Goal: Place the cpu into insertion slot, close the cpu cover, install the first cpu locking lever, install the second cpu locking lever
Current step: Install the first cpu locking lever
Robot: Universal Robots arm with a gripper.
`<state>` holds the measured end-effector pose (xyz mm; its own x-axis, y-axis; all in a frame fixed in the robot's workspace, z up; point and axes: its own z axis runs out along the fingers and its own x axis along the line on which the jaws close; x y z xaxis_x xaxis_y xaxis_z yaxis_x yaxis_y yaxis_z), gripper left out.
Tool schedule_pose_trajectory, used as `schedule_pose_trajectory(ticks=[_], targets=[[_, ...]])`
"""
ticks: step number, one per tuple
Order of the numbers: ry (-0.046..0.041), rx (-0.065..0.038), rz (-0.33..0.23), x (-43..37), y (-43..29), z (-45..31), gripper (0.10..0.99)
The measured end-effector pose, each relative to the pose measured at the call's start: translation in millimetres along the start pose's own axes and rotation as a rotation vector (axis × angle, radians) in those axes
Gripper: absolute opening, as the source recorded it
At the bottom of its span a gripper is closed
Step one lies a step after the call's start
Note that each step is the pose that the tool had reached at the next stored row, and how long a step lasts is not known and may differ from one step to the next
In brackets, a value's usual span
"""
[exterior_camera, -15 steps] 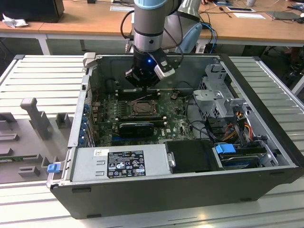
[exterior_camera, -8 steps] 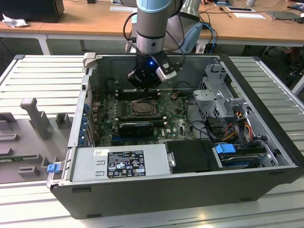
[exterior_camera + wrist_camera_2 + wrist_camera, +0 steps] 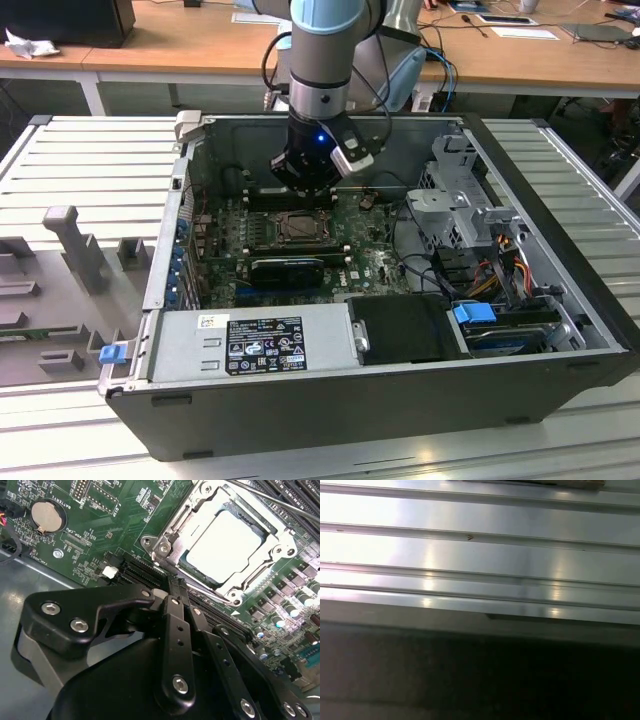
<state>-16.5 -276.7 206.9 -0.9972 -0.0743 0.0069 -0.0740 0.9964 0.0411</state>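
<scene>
1. The open computer case (image 3: 330, 400) lies on its side on a ribbed metal table (image 3: 80, 150). The green motherboard (image 3: 370, 262) faces up inside it.

2. The arm (image 3: 325, 60) reaches down into the case. Its gripper (image 3: 308, 180) hangs just above the motherboard, at the far edge of the insertion slot (image 3: 298, 228) in the exterior view.

3. In the second wrist view the black gripper (image 3: 179, 594) has its fingers (image 3: 175, 625) drawn together with no gap visible between them. The jaws stand narrow and hold nothing. The fingertips sit just beside the socket, over a long black card slot (image 3: 137, 572).

4. The cpu (image 3: 225, 540) lies flat inside the insertion slot (image 3: 172, 532). Its face is a pale, silvery square, washed bright by glare, with edges parallel to the socket frame.

5. The cpu cover (image 3: 277, 542) is a silver metal frame with a cut-out centre. It lies down over the chip edges, and the chip face shows through the opening.

6. A thin metal locking lever (image 3: 265, 499) runs as a straight rod along the far side of the socket. Whether it is latched cannot be told.

7. A round coin battery (image 3: 46, 516) sits on the board, well apart from the socket.

8. A grey power supply (image 3: 250, 342) with a label occupies the near side of the case in the exterior view.

9. The first wrist view shows ribbed, shiny metal surface (image 3: 480, 555) above a dark band.
</scene>
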Motion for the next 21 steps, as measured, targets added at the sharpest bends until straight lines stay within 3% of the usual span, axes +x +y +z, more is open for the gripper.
schedule_pose_trajectory(ticks=[17, 21], targets=[[0.0008, 0.008, 0.000, -0.6, -0.4, 6.4, 0.106], [0.0004, 0.008, 0.000, -0.6, 0.2, -5.6, 0.106]])
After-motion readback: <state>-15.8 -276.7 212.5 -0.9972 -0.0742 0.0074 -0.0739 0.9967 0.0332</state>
